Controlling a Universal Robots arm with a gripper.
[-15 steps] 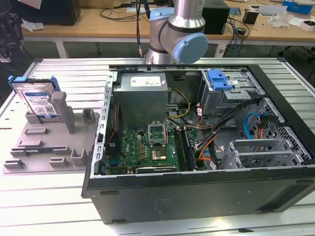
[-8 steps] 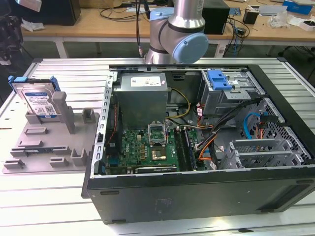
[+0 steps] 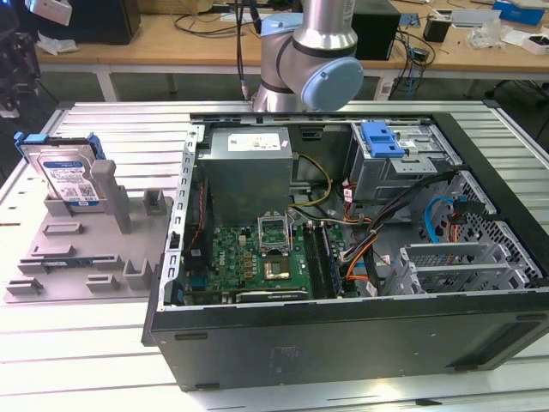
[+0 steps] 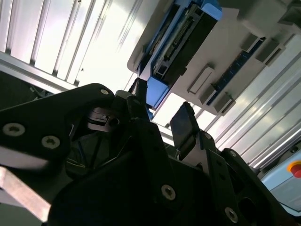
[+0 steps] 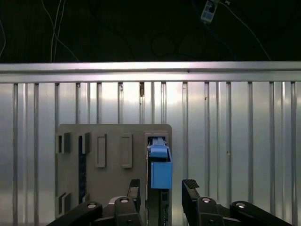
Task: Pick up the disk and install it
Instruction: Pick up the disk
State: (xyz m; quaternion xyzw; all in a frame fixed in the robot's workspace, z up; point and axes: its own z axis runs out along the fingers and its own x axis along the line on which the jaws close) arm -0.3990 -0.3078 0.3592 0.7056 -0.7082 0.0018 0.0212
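The pincer (image 5: 162, 184) is open, its two black fingers (image 5: 190, 188) spread wider than the disk is thick, and it has hold of nothing. The disk (image 5: 160, 168) stands on edge straight ahead of the pincer, in line with the gap between the fingertips, with a strip of bare space showing on each side of its blue carrier, so neither pad touches it. In the second wrist view the pincer (image 4: 159, 107) shows the same spread, with the disk (image 4: 181, 44) just beyond the fingertips. The disk sits upright in a slot of a grey holder (image 5: 113, 141), which lies flat on the ribbed metal tabletop (image 5: 235, 141) beyond the pincer. In the exterior view the disk (image 3: 67, 172) leans in that holder (image 3: 86, 249) beside the open computer case (image 3: 343, 335)
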